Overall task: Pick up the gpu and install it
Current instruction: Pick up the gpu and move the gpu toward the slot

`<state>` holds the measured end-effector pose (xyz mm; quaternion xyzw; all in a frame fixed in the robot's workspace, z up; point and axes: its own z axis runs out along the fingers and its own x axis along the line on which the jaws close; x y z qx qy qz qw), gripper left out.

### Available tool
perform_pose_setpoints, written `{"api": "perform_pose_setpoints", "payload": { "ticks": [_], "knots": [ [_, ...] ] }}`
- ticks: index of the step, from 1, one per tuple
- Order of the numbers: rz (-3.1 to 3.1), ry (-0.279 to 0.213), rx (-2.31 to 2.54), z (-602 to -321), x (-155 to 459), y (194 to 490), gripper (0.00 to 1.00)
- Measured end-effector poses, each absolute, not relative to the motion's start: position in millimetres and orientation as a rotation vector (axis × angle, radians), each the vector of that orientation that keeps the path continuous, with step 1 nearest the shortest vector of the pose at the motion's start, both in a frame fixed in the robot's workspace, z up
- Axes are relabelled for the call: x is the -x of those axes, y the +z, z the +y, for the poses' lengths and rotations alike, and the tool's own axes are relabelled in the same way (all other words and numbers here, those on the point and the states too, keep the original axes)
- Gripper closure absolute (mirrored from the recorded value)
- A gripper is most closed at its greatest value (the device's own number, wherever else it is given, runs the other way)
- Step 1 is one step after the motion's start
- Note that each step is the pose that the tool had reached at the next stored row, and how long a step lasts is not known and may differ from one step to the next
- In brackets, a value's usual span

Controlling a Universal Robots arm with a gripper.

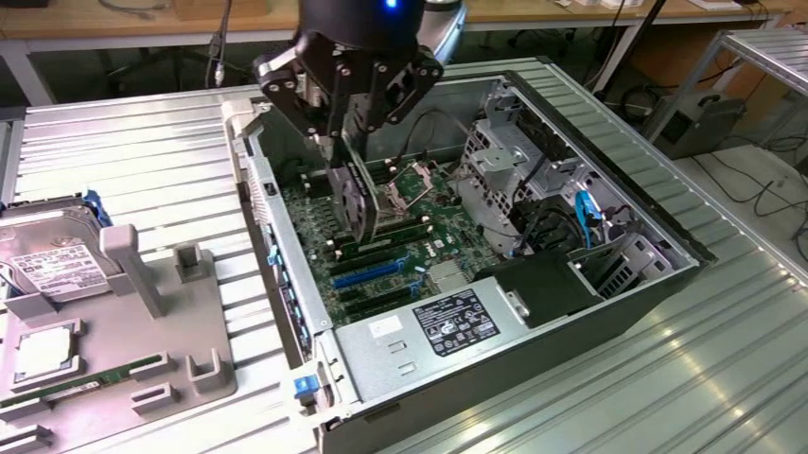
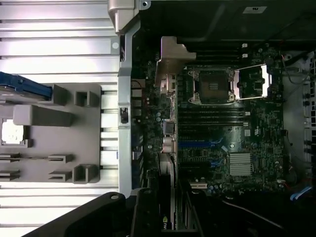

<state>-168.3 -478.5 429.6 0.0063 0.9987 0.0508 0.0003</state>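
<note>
I see the gpu held upright and edge-on by the gripper, which is clenched on the card's upper edge. The card hangs inside the open computer case, close to the case wall on the exterior view's left. Its lower end is still in the air, well above the motherboard's slots.

On my wrist view the gpu shows as a thin dark strip between the gripper's black jaws, over the motherboard. Below and beside the card's lower end lie the blue expansion slots, and the CPU socket sits near them on the board. A power supply with a printed label sits at the near end of the case.

The case lies on its side on a ribbed metal desk. Toward the desk's edge on the exterior view's left stands a gray fixture, well apart from the gpu. It carries a hard drive with a white label, a processor chip and a green memory stick.
</note>
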Motion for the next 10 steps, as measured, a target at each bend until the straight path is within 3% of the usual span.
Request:
{"api": "perform_pose_setpoints", "payload": {
  "ticks": [10],
  "knots": [
    [3.137,0.151,-0.020,-471,120,410,0.74]
  ]
}}
